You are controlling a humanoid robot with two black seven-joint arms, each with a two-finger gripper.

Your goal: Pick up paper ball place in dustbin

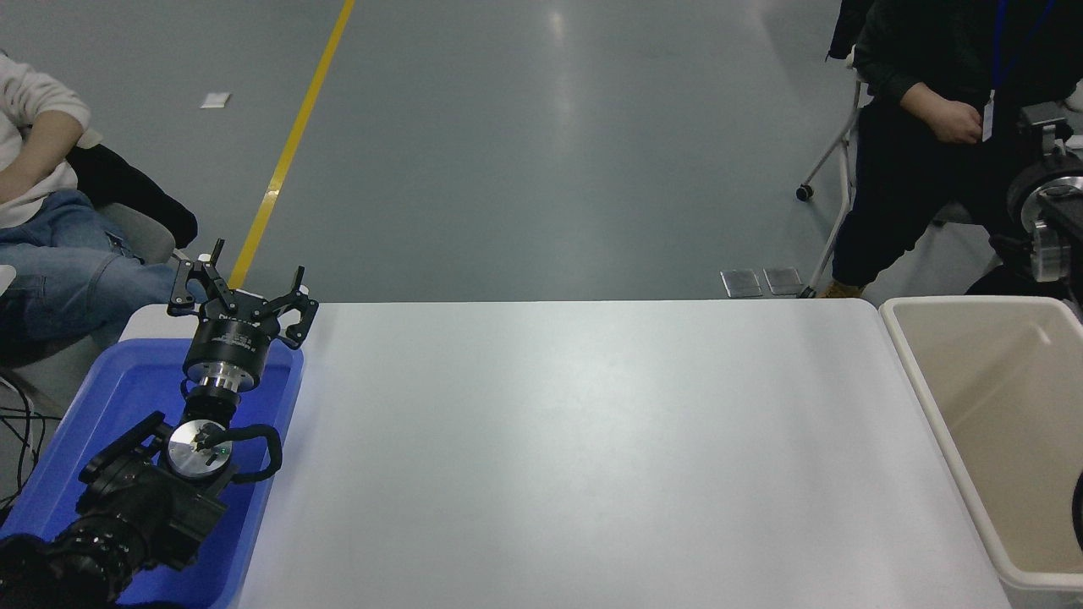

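My left claw (pixel 245 283) hangs over the far end of the blue tray (pixel 127 397) at the table's (pixel 575 440) left edge, fingers spread wide, gripping nothing. Right arm (pixel 1049 220): only part shows at the right edge, above the bin; its claw is partly in view. Dustbin (pixel 931 397) sits against the table's right side: cream-beige, rectangular, thick rolled rim, deep smooth walls. Paper ball isn't visible from here, so I can't tell where it is.
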